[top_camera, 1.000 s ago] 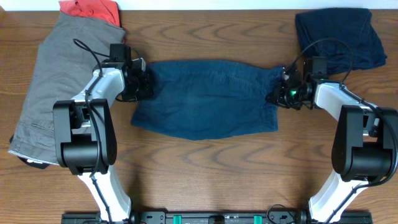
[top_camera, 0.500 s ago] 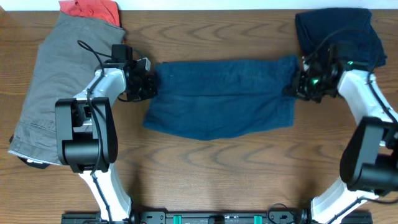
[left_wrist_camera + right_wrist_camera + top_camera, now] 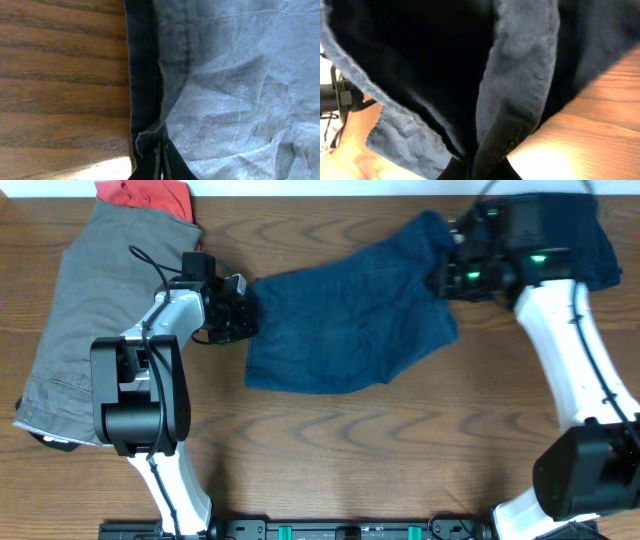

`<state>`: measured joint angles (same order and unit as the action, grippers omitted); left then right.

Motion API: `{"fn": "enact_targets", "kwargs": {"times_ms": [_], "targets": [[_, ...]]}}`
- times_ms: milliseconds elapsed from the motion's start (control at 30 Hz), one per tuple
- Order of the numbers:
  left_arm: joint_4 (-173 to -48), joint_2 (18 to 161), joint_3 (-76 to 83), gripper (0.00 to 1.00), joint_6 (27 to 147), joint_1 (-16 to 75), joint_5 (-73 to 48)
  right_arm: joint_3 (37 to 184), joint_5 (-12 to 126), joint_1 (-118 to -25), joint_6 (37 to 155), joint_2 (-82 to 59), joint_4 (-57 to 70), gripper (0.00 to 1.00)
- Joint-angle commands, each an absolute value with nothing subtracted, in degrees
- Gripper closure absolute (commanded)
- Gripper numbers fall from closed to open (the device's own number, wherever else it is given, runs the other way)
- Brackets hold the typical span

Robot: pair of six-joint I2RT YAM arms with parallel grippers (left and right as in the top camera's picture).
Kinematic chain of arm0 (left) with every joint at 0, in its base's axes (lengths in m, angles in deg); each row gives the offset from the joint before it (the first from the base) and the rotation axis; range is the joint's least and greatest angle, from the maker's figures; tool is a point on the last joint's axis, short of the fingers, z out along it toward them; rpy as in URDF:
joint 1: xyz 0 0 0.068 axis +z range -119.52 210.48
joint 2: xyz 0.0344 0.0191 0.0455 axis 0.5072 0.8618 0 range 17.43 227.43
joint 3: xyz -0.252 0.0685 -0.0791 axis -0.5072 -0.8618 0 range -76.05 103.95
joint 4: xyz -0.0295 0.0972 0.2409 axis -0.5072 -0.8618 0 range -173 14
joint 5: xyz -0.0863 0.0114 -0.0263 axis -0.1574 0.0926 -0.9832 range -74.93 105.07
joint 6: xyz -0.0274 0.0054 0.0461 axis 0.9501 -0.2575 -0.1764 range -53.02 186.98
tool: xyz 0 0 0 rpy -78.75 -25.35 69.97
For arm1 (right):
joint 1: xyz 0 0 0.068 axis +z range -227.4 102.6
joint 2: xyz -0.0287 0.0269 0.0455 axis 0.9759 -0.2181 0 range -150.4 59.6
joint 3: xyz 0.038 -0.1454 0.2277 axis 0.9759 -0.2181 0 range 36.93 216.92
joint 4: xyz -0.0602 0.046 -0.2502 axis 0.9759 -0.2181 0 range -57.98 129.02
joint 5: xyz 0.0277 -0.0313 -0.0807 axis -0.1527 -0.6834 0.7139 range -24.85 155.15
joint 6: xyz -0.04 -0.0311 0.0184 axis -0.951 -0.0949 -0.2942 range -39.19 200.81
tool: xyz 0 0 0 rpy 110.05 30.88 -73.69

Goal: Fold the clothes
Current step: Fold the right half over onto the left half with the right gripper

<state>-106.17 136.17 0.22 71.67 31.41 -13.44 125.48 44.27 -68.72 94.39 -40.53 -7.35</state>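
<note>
The dark blue denim shorts [image 3: 345, 325] lie across the table's middle. My left gripper [image 3: 243, 320] is shut on their left edge at table level; the left wrist view shows the hem [image 3: 145, 100] pinched between the closed fingers [image 3: 161, 167]. My right gripper [image 3: 448, 260] is shut on the shorts' right end and holds it lifted at the back right, so the cloth hangs down toward the table. The right wrist view shows a stitched seam [image 3: 520, 85] of that end running into the fingers [image 3: 480, 167].
Grey-khaki shorts [image 3: 85, 310] lie along the left side, with a red-orange garment [image 3: 145, 195] at their far end. A dark navy garment [image 3: 590, 240] sits at the back right, partly behind my right arm. The wood table [image 3: 350, 450] stretches in front.
My right gripper has moved right, then up and back with the shorts' right end, lifting it. The left gripper has kept its hold on the left edge, shifting slightly right.
</note>
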Motion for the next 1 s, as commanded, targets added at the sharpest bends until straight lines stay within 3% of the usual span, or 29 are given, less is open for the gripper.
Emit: {"fn": "enact_targets", "kwargs": {"times_ms": [0, 833, 900, 967], "targets": [[-106.96, 139.49, -2.03, 0.94, 71.74, 31.62, -9.84, 126.48, 49.12, -64.19, 100.27, -41.74, -4.33, 0.99], [-106.72, 139.49, -2.03, 0.94, 71.74, 31.65, -9.82, 126.48, 57.73, -36.80, 116.38, -63.09, 27.65, 0.99], [-106.74, 139.49, -2.03, 0.94, 71.74, 31.65, -9.82, 126.48, 59.46, -35.67, 116.60, -63.79, 28.98, 0.86], [-106.76, 139.49, -2.03, 0.94, 71.74, 31.65, -9.79, 126.48, 60.05, -34.92, 116.53, -63.90, 30.20, 0.44]]}}
